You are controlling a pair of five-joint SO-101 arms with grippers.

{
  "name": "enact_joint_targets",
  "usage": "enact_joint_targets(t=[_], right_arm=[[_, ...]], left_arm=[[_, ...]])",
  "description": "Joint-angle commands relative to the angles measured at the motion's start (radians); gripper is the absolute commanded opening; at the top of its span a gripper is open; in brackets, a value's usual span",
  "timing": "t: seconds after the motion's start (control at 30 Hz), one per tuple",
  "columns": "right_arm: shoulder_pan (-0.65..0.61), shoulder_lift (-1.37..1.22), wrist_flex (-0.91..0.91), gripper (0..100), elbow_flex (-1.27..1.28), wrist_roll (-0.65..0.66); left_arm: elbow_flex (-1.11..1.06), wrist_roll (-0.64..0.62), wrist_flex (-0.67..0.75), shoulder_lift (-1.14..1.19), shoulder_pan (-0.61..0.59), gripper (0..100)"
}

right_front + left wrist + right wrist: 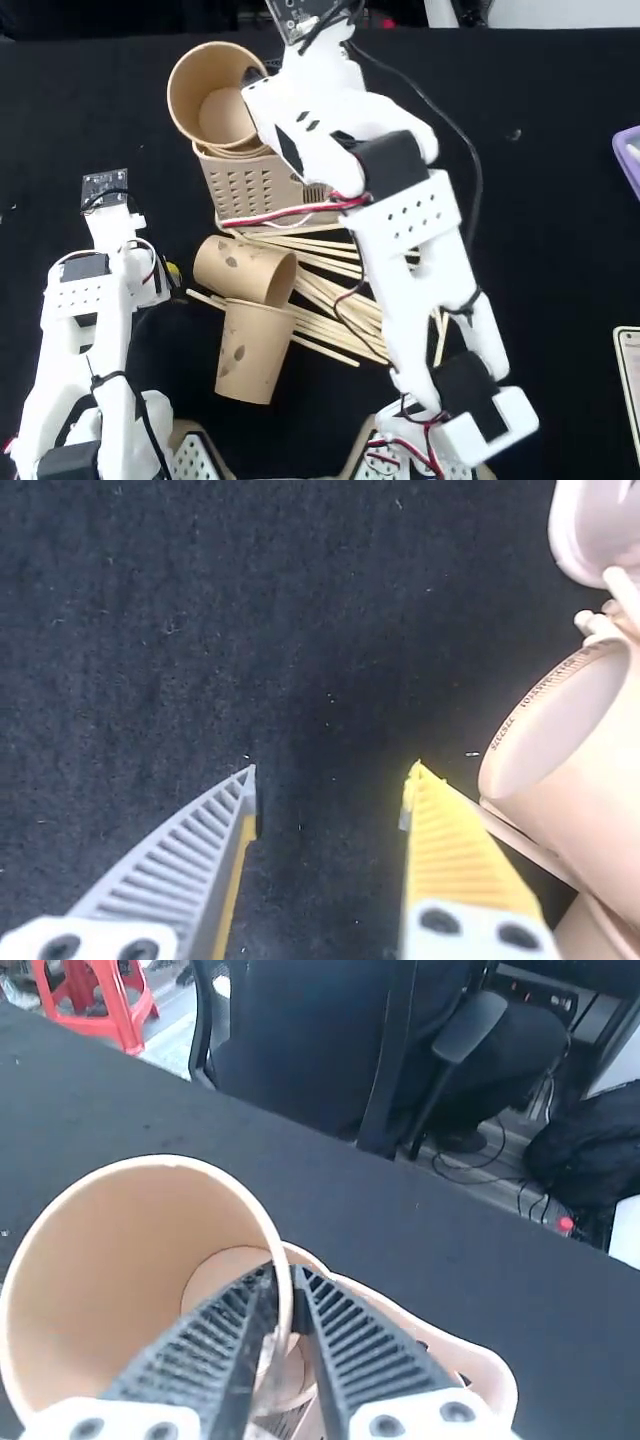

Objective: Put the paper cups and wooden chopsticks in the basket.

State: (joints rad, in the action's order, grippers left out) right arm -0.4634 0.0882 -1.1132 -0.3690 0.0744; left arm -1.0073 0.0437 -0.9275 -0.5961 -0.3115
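- Step in hand: another cup is being placed. The right gripper (285,1278) has its jaws pinched nearly together on the wall of a paper cup (110,1260), one jaw inside the rim and one outside.
- Position of the held cup: it hangs tilted at the far left end of the basket (255,185), with its mouth facing up and to the left. Its base sits at the basket's opening. You cannot tell from these views whether the base already rests inside.
- The left gripper (330,772) has its jaws well apart and holds nothing. It hangs over bare worktop (560,250), with a cup lying just beside its yellow jaw.
- Remaining items: two more cups lie on their sides near the basket, touching each other. The chopsticks (320,262) fan out across the worktop from the basket's near side, partly under the right arm and beneath the two cups.
- Judged progress: early. No chopstick is in the basket yet.
- Next move: bring the held cup upright over the opening, lower it until the base is seated, then part the jaws and lift clear.
- Caution: the inside jaw may drag the cup out on withdrawal, so retract straight up.
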Motion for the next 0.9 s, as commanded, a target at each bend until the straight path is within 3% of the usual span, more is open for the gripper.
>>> enact_joint_targets(t=[0.0,0.3,0.53,0.87], right_arm=[[-0.008,-0.005,0.029,1.1,-0.031,0.000],[-0.008,-0.027,0.029,1.8,-0.033,-0.002],[-0.008,-0.018,0.021,21.7,-0.053,-0.006],[-0.009,0.085,-0.049,20.8,-0.105,0.000]], left_arm=[[0.007,-0.005,0.009,-0.025,-0.008,23],[0.007,-0.005,0.008,-0.025,-0.008,23],[0.007,-0.005,0.008,-0.025,-0.008,23],[0.007,-0.003,0.011,-0.025,-0.008,23]])
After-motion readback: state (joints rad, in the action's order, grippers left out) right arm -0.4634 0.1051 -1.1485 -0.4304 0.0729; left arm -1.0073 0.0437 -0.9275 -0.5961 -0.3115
